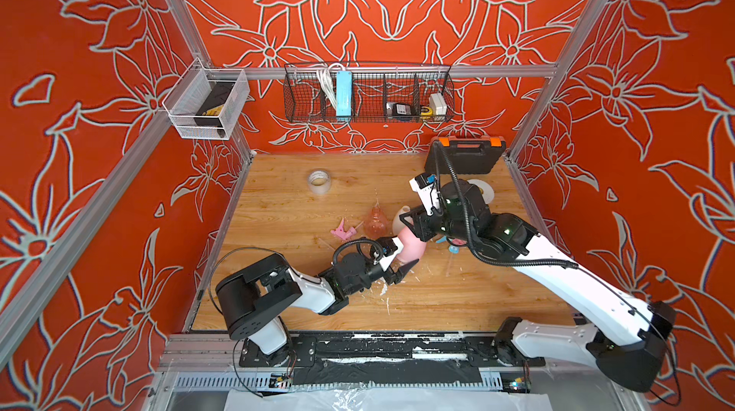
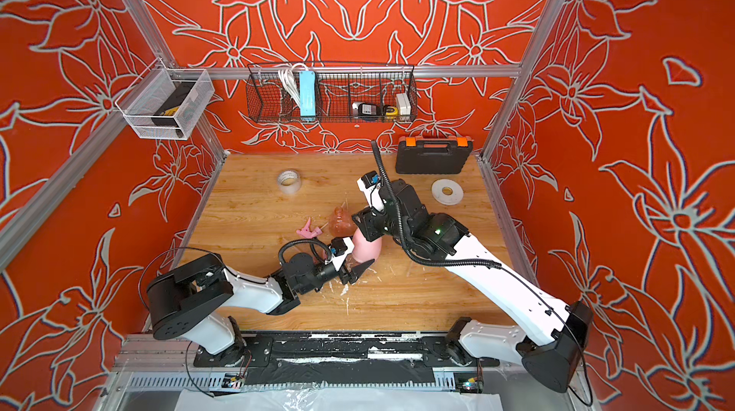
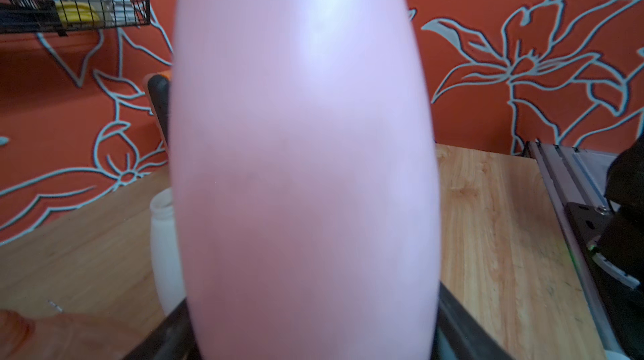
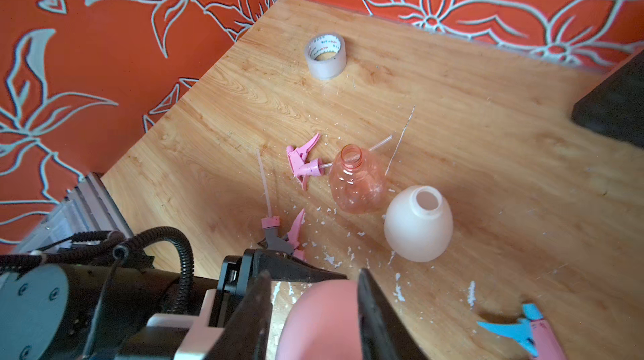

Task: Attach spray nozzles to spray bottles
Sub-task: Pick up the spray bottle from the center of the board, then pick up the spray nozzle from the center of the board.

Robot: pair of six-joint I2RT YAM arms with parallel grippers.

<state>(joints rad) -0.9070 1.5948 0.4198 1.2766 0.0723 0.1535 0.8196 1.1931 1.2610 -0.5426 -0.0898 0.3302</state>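
On the wooden table (image 1: 298,301), the left gripper (image 1: 402,262) clamps the upright pink bottle (image 1: 409,248) low on its belly, the right gripper (image 4: 314,276) stands part-open astride its upper end, one finger clear, and the pink-and-blue nozzle (image 4: 522,332) lies just beside, nearest the right arm.

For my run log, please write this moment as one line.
left gripper: holds pink bottle | right gripper: open around it | nozzles: none attached
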